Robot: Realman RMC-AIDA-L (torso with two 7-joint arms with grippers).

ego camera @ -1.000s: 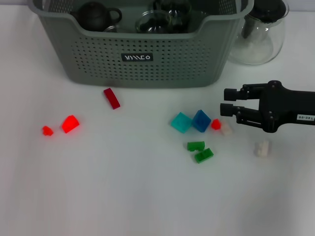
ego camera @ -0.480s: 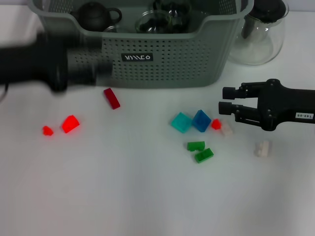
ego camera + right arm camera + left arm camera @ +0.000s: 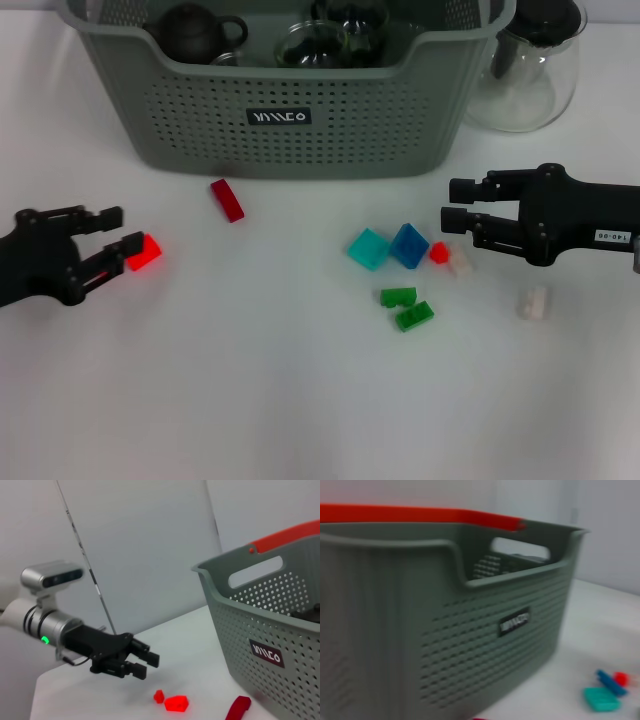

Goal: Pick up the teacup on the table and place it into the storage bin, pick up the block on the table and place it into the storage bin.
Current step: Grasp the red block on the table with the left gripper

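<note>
Two matte black grippers are seen — the left gripper (image 3: 115,229) and the right gripper (image 3: 458,205) each built with two blunt, block-like fingers; a small white label with dark characters is fixed to the right arm; behind the left gripper (image 3: 142,664), a silver-grey wrist section with a green light and a mounted silver camera is shown.

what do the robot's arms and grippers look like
Both grippers, left gripper and right gripper, are matte black with two blocky fingers. The right arm carries a small white label with dark characters. In the right wrist view, the left arm shows a silver wrist section, a green light and a silver camera.
</note>
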